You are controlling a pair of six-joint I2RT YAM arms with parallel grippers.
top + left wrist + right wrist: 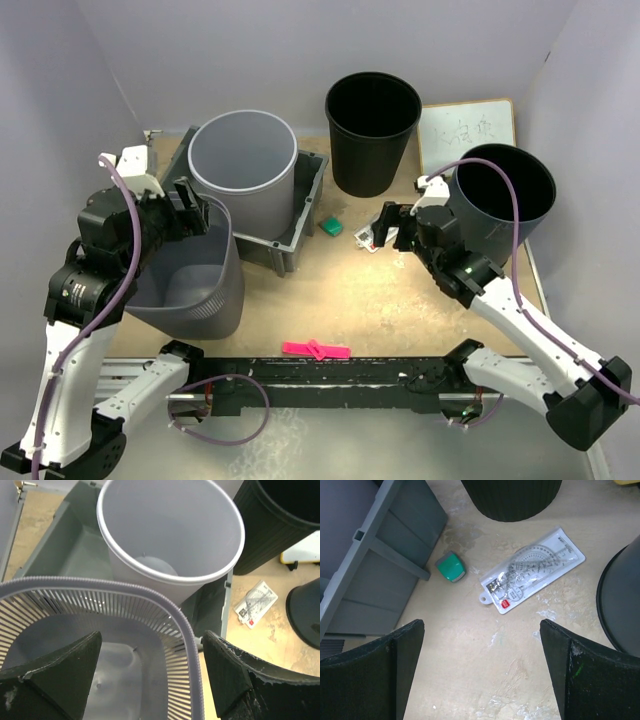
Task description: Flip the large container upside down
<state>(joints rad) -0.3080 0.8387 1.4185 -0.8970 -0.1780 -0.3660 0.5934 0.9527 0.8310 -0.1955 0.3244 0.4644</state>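
The large container (100, 605), a light, somewhat flexible slatted basket, is found directly beneath the spread left pincer (152, 645), its stiff rolled rim (187, 635), straddled there, being judged the surest hold

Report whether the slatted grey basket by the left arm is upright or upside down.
Upright. The slatted basket has its open mouth facing up, and the left wrist view looks down onto its inner floor.
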